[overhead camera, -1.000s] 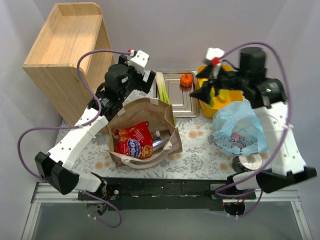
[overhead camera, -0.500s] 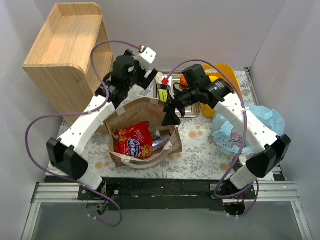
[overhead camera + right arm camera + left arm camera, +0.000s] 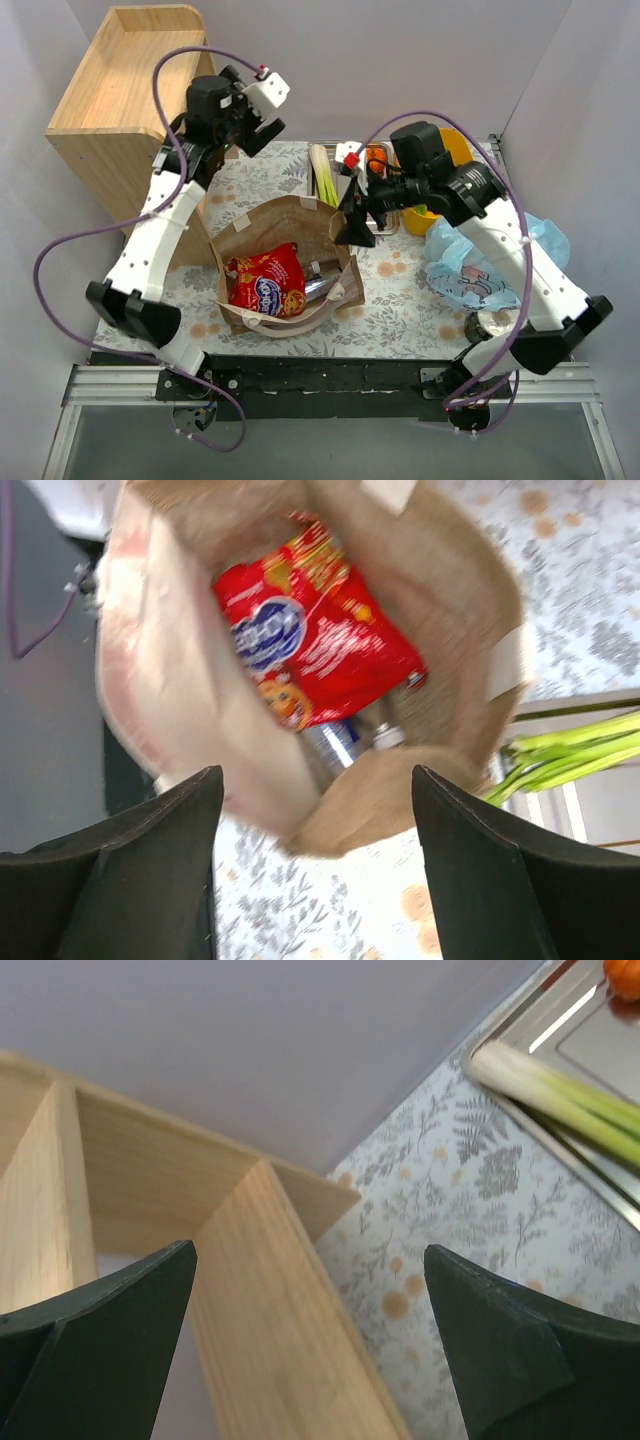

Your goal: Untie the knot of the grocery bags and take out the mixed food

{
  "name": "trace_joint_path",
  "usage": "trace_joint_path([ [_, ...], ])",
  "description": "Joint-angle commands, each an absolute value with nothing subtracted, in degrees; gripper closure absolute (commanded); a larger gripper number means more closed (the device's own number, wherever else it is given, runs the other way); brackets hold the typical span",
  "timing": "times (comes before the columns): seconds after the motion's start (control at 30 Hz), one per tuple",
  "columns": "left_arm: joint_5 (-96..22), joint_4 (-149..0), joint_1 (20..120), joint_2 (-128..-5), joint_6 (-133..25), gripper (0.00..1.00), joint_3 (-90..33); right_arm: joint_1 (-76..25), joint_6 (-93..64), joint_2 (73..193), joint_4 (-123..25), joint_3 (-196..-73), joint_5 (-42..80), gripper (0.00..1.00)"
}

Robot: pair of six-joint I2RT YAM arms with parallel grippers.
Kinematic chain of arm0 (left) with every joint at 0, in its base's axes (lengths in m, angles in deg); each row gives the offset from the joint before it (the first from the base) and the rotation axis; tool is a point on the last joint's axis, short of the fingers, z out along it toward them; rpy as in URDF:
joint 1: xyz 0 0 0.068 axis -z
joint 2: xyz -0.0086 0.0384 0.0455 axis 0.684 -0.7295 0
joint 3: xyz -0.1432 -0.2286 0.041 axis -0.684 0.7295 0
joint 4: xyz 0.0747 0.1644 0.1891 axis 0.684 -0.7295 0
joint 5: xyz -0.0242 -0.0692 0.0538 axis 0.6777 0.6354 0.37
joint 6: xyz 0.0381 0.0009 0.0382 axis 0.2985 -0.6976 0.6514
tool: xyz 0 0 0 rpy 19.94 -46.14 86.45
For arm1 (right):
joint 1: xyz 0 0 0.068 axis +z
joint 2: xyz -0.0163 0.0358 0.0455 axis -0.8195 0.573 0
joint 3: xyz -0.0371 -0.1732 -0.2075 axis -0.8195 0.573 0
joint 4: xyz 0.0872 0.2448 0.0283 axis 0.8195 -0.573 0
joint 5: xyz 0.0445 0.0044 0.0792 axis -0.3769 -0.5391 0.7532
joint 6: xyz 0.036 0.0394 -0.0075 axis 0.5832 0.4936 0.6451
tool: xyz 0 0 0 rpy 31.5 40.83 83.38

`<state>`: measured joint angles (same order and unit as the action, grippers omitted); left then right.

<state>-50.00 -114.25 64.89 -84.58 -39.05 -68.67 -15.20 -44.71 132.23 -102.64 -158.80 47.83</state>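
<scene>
Unpacking of the brown paper carrier (image 3: pixel 268 215) looks to us like the step in hand. The right gripper (image 3: pixel 352 222) hangs over the carrier's far right rim with its jaws spread and nothing between them. Its wrist view looks straight down into the open mouth. Inside lie the red crisp packet (image 3: pixel 268 280) and, just beside it, a silver can (image 3: pixel 340 742).

The left gripper (image 3: pixel 310 1258) is also released and empty, raised near the wooden crate (image 3: pixel 120 90), well away from the carrier. The light-blue plastic bag (image 3: pixel 485 270) lies at the right of the table, under the right arm; we cannot make out its knot. A leek (image 3: pixel 322 178) and a small pumpkin (image 3: pixel 375 158) already rest on the steel tray (image 3: pixel 347 190).

We judge that the next move calls for lowering the right gripper past the soft paper rim and pinching the packet by an edge. The foil may slip, and the rim may fold in.

A second ago the right gripper was over the yellow tub (image 3: pixel 420 216); it has since swung across to the carrier. The left arm has lifted from the carrier's far edge toward the crate.
</scene>
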Motion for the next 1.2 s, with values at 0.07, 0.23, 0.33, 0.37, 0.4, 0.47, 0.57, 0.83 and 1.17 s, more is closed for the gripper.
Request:
trace_joint_path([
  [0.07, -51.19, -118.66, 60.82, -67.46, -49.23, 0.02, -52.78, -14.96, -40.73, 134.79, -96.88, -161.62, 47.45, 0.17],
  [0.23, -53.73, -114.27, 60.56, -59.45, -68.09, 0.02, -44.69, -13.29, -37.23, 133.46, -91.69, -154.58, 49.92, 0.16],
  [0.33, -52.18, -114.78, 60.56, -57.25, -74.20, 0.02, -44.14, -12.59, -36.34, 133.64, -90.81, -153.43, 48.70, 0.15],
  [0.37, -51.21, -114.61, 60.56, -55.50, -75.79, 0.02, -43.53, -12.50, -36.51, 133.72, -91.15, -153.26, 48.69, 0.15],
  [0.4, -49.54, -114.35, 60.47, -54.53, -76.06, 0.02, -43.18, -12.41, -36.60, 133.72, -91.68, -153.17, 48.52, 0.15],
  [0.47, -42.70, -115.66, 59.77, -52.33, -75.37, 0.02, -43.26, -11.62, -36.17, 132.94, -92.04, -151.59, 44.85, 0.14],
  [0.57, -39.08, -118.12, 58.63, -50.57, -75.01, 0.02, -40.99, -11.01, -36.26, 131.36, -92.48, -147.83, 42.30, 0.12],
  [0.83, -15.62, -119.19, 58.36, -51.34, -69.65, 0.02, -42.29, -6.52, -36.77, 132.12, -93.26, -141.65, 18.56, 0.48],
  [1.17, -5.85, -114.97, 58.45, -59.08, -65.42, 0.02, -40.81, -17.58, -44.59, 117.39, -101.61, -133.05, 14.33, 0.99],
])
